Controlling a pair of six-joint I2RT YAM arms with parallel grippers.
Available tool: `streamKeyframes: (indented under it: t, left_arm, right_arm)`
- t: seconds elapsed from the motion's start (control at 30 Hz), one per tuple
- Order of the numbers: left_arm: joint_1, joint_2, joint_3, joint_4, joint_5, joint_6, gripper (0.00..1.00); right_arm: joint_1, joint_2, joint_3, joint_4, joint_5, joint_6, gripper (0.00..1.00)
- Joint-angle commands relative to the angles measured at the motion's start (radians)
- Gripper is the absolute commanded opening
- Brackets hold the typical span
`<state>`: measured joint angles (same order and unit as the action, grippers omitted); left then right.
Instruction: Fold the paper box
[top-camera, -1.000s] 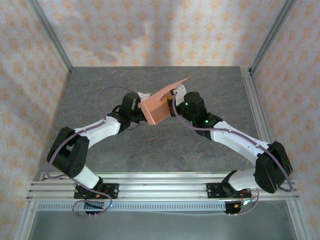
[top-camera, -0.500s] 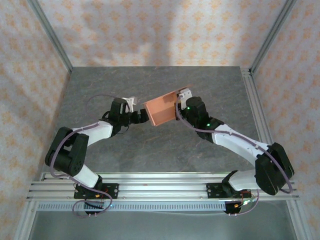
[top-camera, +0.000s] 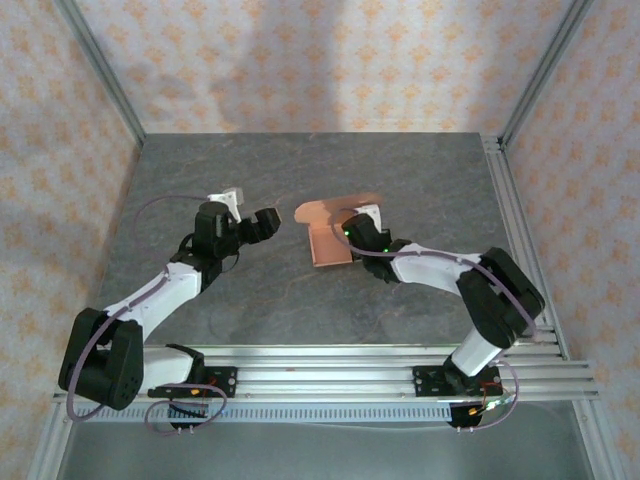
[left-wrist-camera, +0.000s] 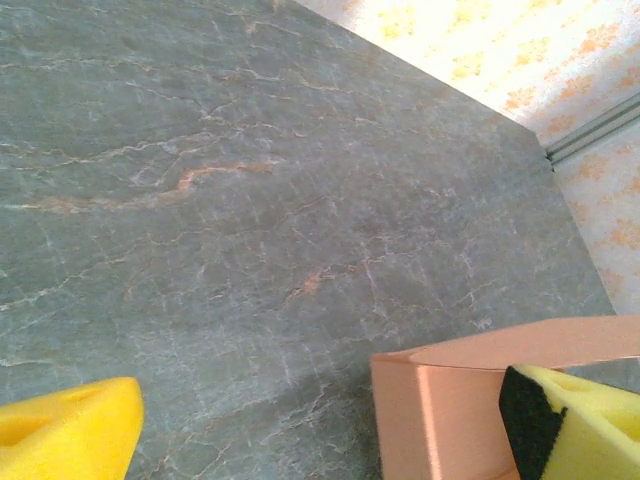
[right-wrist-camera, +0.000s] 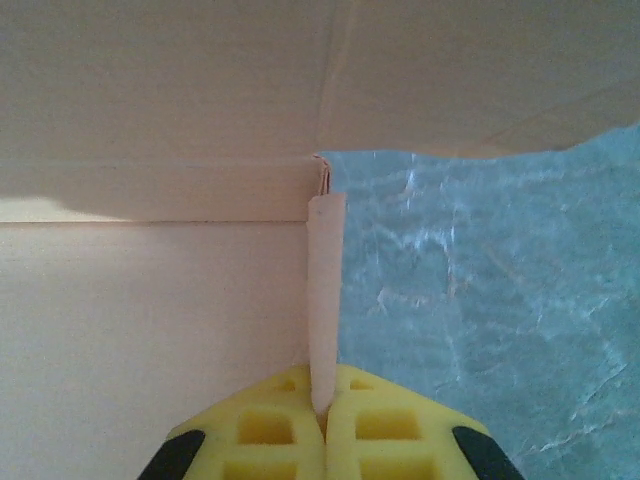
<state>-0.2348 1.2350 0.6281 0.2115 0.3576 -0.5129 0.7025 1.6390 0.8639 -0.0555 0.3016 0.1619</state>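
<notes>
Now my left gripper (top-camera: 262, 224) has let go and drawn back, jaws apart; my right gripper (top-camera: 345, 233) alone pinches the paper box (top-camera: 326, 242), lowered, probably onto the table (top-camera: 420, 180), so folding needs a new grip

No words, labels, brands, numbers or signs can be read. The paper box (right-wrist-camera: 150, 300) pinched in the right gripper (right-wrist-camera: 322, 402) is plain pink card; the walls (top-camera: 300, 60) beyond it carry only an ornamental pattern.
</notes>
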Motion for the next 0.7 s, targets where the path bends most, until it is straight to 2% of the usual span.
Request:
streamKeyframes:
  t: [0.0,0.23,0.33,0.43,0.6,0.67]
  left_arm:
    - [0.002,-0.025,-0.009,-0.056,-0.037,0.036,0.94]
    - [0.002,-0.050,-0.007,-0.067,-0.038,0.038,0.94]
    - [0.002,-0.062,-0.001,-0.084,-0.041,0.049,0.95]
    - [0.002,-0.065,0.010,-0.106,-0.039,0.065,0.96]
    - [0.001,-0.072,0.029,-0.135,-0.046,0.090,0.96]
    - [0.002,-0.077,0.038,-0.148,-0.058,0.098,0.97]
  right_arm:
    - [0.003,0.047,0.042,-0.044,0.057,0.065,0.02]
    - [0.011,0.159,0.091,-0.136,0.129,0.118,0.02]
    - [0.012,0.172,0.118,-0.181,0.144,0.137,0.05]
    - [0.012,0.137,0.123,-0.178,0.118,0.124,0.14]
    - [0.012,0.029,0.139,-0.193,0.102,0.106,0.44]
    - [0.010,-0.027,0.124,-0.163,0.073,0.076,0.49]
